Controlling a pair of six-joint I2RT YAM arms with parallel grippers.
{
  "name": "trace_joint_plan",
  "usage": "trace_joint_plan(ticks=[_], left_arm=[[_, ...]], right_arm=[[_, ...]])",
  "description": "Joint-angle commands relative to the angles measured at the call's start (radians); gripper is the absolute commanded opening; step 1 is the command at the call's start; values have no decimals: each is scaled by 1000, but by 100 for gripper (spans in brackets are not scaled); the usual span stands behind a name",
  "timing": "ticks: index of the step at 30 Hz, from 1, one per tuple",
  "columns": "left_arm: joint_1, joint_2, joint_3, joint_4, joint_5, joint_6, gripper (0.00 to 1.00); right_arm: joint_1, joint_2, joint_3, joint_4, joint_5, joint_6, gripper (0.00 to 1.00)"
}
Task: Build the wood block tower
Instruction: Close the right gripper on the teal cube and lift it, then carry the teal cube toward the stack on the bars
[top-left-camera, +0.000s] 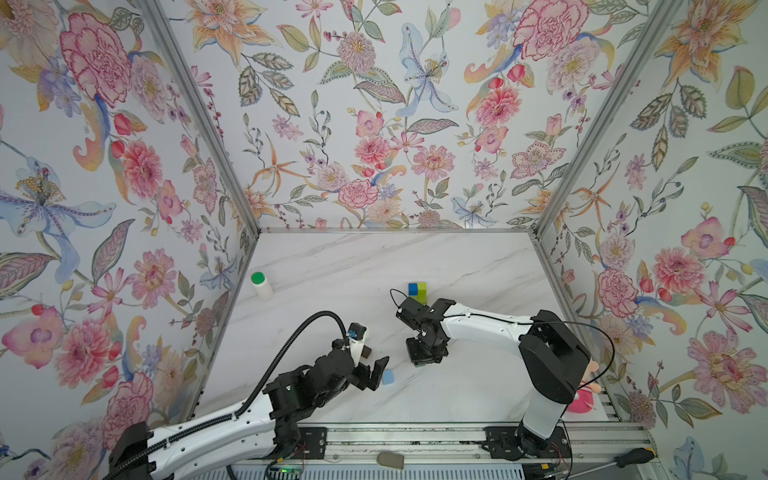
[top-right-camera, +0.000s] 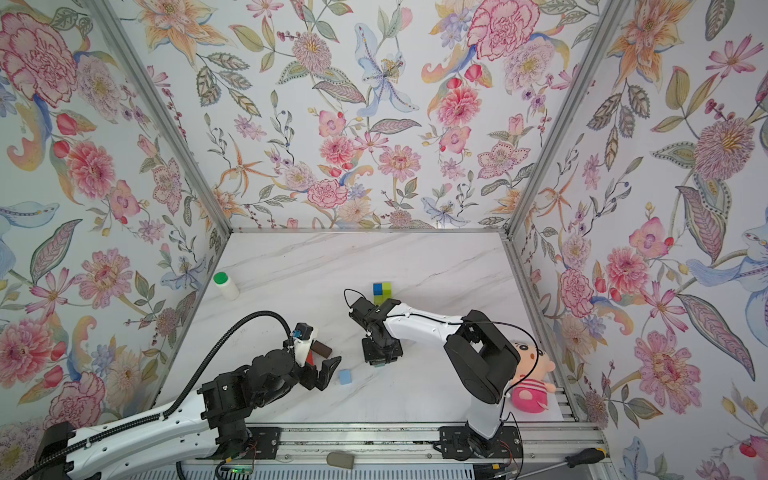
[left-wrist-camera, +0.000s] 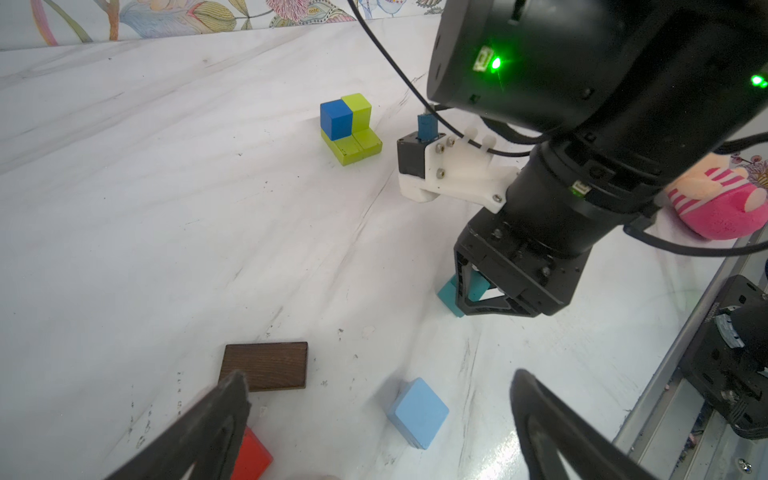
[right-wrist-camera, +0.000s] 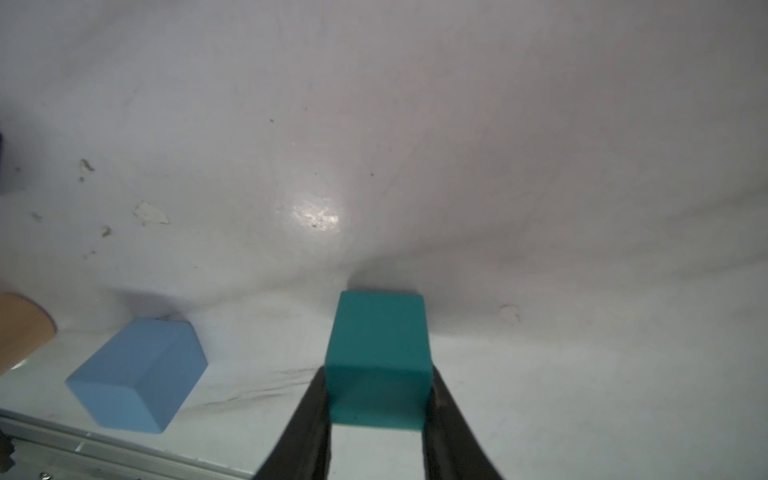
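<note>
The started wood block tower (top-left-camera: 417, 291) (top-right-camera: 382, 290) (left-wrist-camera: 350, 126) stands mid-table, a blue cube and a lime-green cube on lime-green blocks. In front of it, my right gripper (top-left-camera: 422, 360) (top-right-camera: 378, 360) (right-wrist-camera: 378, 374) points down and is shut on a teal cube (right-wrist-camera: 378, 353) (left-wrist-camera: 453, 296) that rests on the table. My left gripper (top-left-camera: 374, 372) (top-right-camera: 326, 370) (left-wrist-camera: 380, 378) stands open, low over the table. A light-blue cube (top-left-camera: 388, 377) (left-wrist-camera: 417, 411) (right-wrist-camera: 137, 374) lies just ahead of it. A dark-brown oblong (left-wrist-camera: 266, 365) (top-right-camera: 323, 350) and a red block (left-wrist-camera: 251, 457) lie beside one of its fingers.
A green-capped white bottle (top-left-camera: 262, 286) stands at the left wall. A pink plush doll (top-right-camera: 532, 386) (left-wrist-camera: 723, 203) lies at the front right behind my right arm. A metal rail (top-left-camera: 415, 436) runs along the front edge. A tan rounded piece (right-wrist-camera: 20, 332) shows at the frame's edge.
</note>
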Motion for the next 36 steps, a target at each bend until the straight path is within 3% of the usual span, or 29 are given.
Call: trace_joint_plan(ticks=[1, 17, 36], left_arm=[[-9, 2, 10, 6, -29, 27, 99], [3, 29, 60, 6, -61, 96, 99], [189, 150, 176, 82, 83, 268, 99]], right_arm=[[-8, 20, 44, -19, 3, -16, 31], [-87, 64, 234, -89, 20, -81, 31], [-231, 300, 640, -234, 57, -166, 32]])
